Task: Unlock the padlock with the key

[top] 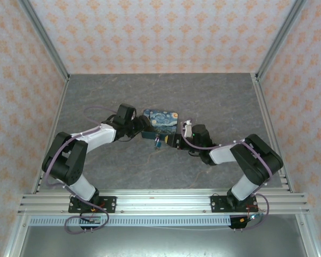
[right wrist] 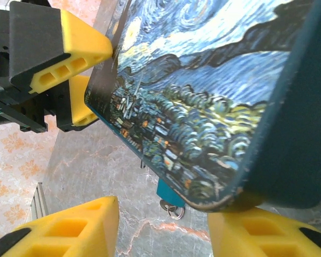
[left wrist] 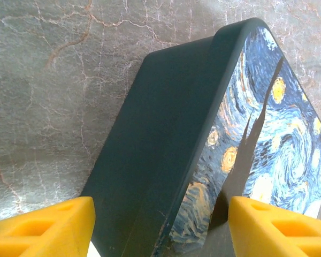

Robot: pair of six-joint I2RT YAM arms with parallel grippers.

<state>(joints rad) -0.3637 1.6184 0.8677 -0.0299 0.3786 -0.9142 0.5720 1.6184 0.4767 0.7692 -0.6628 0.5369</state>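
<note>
The tin (top: pixel 161 120) printed with a starry-night painting lies mid-table between both arms. The padlock (right wrist: pixel 168 188), a tiny teal piece, hangs from the tin's lower edge. A small silver key (right wrist: pixel 166 204) on a ring dangles just beneath it. From above, the padlock (top: pixel 157 142) is a speck at the tin's near edge. My left gripper (left wrist: pixel 160 230) straddles the tin (left wrist: pixel 166 150) by its left end and is still part open. My right gripper (right wrist: pixel 163 230) stands open just right of the padlock. The tin's corner (right wrist: pixel 241 187) rests close over one of its yellow fingers (right wrist: pixel 257 230).
The left gripper's yellow fingers (right wrist: pixel 77 45) straddle the tin's far corner in the right wrist view. The grey marbled table (top: pixel 214 101) has free room behind and beside the tin. Patterned walls and metal posts (top: pixel 272 43) bound it. A rail (top: pixel 160 201) runs along the near edge.
</note>
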